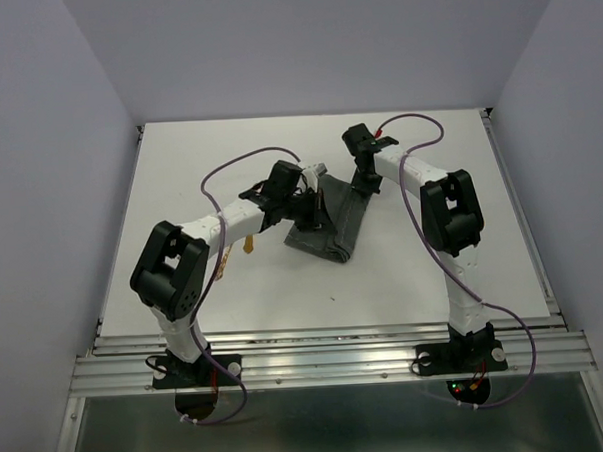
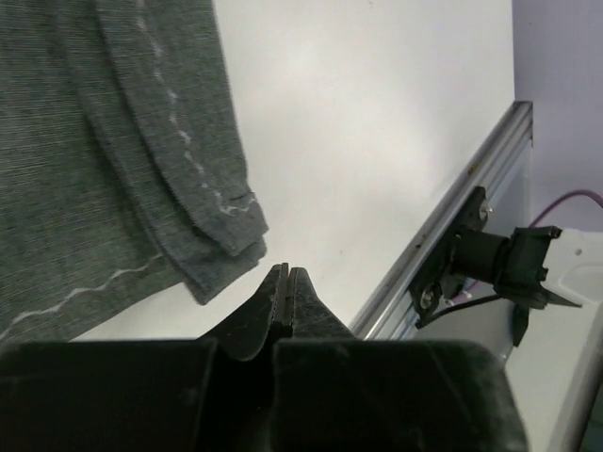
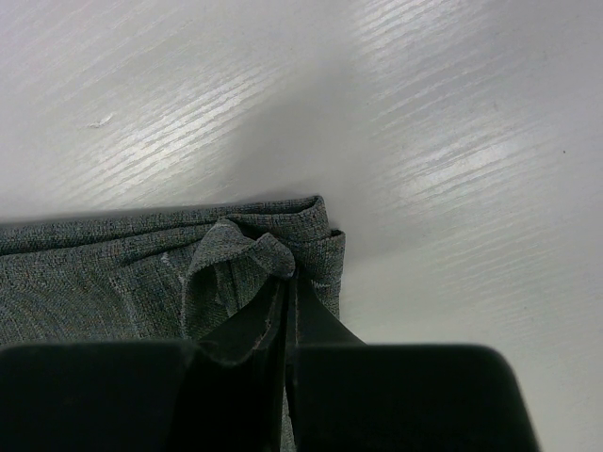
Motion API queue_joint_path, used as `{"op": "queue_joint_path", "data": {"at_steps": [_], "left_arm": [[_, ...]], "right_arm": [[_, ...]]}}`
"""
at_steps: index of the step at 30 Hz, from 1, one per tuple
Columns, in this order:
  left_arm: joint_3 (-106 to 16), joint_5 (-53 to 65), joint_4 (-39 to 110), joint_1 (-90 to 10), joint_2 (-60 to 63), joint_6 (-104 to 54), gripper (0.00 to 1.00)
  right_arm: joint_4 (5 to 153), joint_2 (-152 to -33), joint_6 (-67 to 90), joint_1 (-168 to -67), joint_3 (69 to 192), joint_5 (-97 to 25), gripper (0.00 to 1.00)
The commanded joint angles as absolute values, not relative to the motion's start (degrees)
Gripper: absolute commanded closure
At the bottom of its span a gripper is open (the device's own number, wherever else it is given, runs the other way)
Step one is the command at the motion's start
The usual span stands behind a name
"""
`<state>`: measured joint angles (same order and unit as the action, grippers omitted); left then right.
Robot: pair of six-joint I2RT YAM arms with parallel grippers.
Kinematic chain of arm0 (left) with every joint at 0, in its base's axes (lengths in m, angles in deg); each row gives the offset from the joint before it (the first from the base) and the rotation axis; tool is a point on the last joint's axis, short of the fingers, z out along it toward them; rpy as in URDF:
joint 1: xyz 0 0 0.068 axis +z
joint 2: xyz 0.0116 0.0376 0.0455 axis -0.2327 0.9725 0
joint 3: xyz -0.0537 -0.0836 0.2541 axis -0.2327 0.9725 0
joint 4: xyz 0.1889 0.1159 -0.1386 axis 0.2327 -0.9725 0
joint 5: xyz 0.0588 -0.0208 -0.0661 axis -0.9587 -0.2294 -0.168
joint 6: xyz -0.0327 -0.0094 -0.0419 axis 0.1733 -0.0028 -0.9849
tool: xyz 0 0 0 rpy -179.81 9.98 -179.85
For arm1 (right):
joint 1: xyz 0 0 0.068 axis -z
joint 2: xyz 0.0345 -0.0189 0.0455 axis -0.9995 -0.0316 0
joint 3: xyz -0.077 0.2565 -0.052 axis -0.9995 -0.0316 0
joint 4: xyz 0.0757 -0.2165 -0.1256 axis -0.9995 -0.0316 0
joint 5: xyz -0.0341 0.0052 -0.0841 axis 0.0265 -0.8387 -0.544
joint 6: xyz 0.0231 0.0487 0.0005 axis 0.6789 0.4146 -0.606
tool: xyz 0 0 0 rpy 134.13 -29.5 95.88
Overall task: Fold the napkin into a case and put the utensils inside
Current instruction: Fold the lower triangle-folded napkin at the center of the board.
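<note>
The napkin (image 1: 335, 222) lies mid-table as a broad, partly folded dark grey rectangle, with layers along its right side and a pale stitched hem. My left gripper (image 1: 308, 216) is above its near end. In the left wrist view that gripper (image 2: 287, 272) is shut and empty, just off a folded corner of the napkin (image 2: 113, 160). My right gripper (image 1: 363, 179) is at the napkin's far end. In the right wrist view it (image 3: 289, 279) is shut on a bunched fold at the napkin (image 3: 104, 278) corner. The orange-brown utensils (image 1: 248, 245) lie partly hidden under my left arm.
An aluminium rail (image 1: 327, 350) runs along the table's near edge, and it also shows in the left wrist view as a rail (image 2: 452, 221) with a black bracket (image 2: 499, 259) beyond it. Purple cables (image 1: 224, 179) loop over both arms. White walls enclose the table.
</note>
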<state>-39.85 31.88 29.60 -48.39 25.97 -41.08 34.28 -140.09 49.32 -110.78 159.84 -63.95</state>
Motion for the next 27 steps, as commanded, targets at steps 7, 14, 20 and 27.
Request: {"op": "queue_joint_path", "data": {"at_steps": [7,14,20,27], "left_arm": [[-40.7,38.6,37.0,-51.7,31.7,-43.5,1.00],[-41.5,36.3,36.7,-52.0,34.9,-42.4,1.00],[-38.5,34.5,37.3,-52.0,36.3,-41.9,1.00],[-38.2,33.5,36.3,-51.3,38.9,-40.9,1.00]], "right_arm": [[31.8,-142.6,49.3,-110.8,158.9,-65.2,0.99],[31.6,-142.2,49.1,-110.8,158.6,-65.4,0.99],[31.5,-142.4,49.1,-110.8,158.6,-65.4,0.99],[31.7,-141.9,48.7,-110.8,157.5,-65.7,0.99]]}}
